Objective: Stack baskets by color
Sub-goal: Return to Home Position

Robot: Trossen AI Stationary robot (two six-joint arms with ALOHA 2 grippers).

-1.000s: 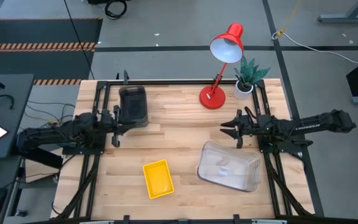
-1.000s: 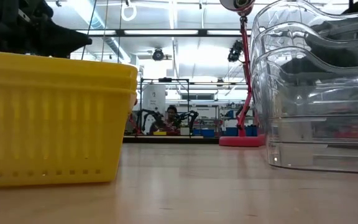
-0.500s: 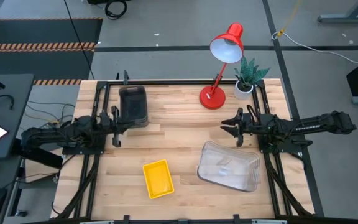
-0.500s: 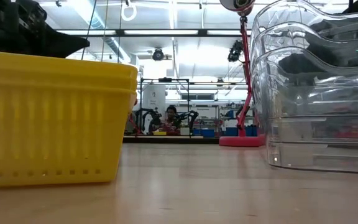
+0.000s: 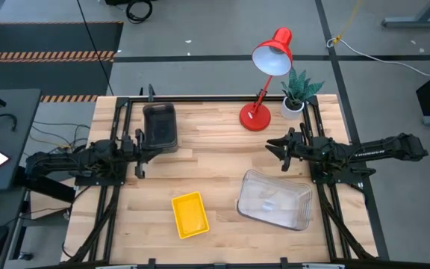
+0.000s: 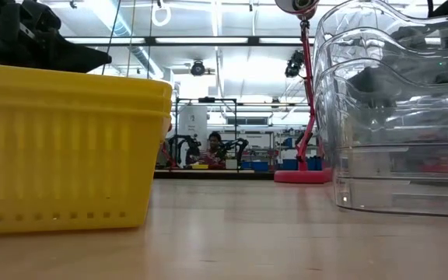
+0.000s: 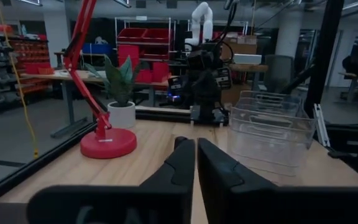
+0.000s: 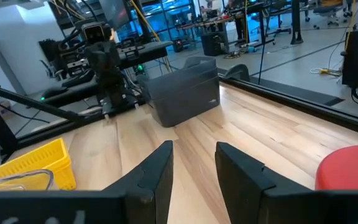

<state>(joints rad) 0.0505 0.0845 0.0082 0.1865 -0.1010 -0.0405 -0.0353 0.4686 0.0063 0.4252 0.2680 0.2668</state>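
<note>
A stack of smoky dark-grey baskets (image 5: 160,127) stands on its base at the table's far left. A yellow basket stack (image 5: 189,214) sits near the front edge; the low view shows two of its rims (image 6: 68,148). Nested clear baskets (image 5: 275,199) rest at the front right. My left gripper (image 5: 146,153) hovers level by the table's left edge, beside the grey stack's near end, fingers shut (image 7: 196,149) on nothing. My right gripper (image 5: 272,153) hovers level by the right edge, beyond the clear baskets' far side, open (image 8: 194,158) and holding nothing.
A red desk lamp (image 5: 263,90) stands on its round base (image 5: 255,117) at the far edge, with a small potted plant (image 5: 297,96) to its right. Bare wood lies between the two grippers in the table's middle. A person shows far off in the room (image 6: 215,146).
My right gripper has turned a little at the wrist without leaving its place. The baskets have not moved.
</note>
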